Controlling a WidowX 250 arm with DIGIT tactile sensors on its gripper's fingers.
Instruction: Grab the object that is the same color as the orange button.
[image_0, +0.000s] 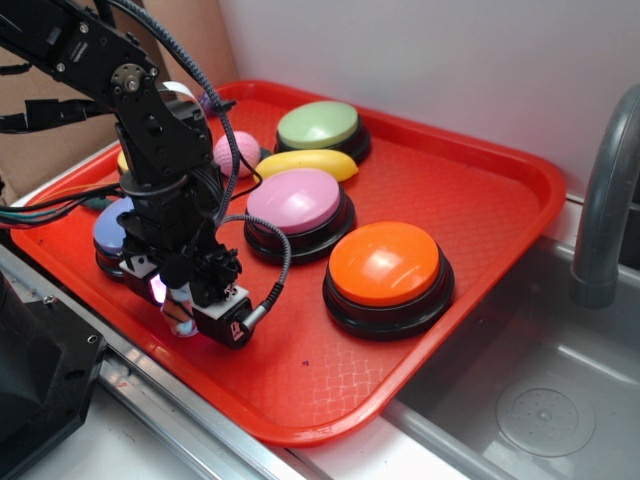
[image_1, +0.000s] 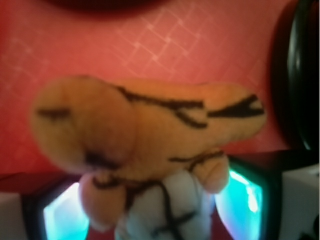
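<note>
The gripper (image_0: 185, 312), at eight o'clock from the orange button (image_0: 386, 262), clamps the plush tiger (image_1: 150, 135) between its fingers, matching that button's colour above the red tray (image_0: 480, 200).

Heads up, your wrist view is pretty soft: the plush tiger (image_1: 150, 145) fills it close up and blurred, its lower end cut off by the bottom edge. From the exterior you barely get any of it, just a sliver under the pincer (image_0: 183, 312), the rest hidden by the arm. Behind the pincer, a blue button (image_0: 108, 232) is half covered by the arm too. The black button base (image_1: 300, 75) beside the pincer runs off the wrist frame's right edge.
</note>
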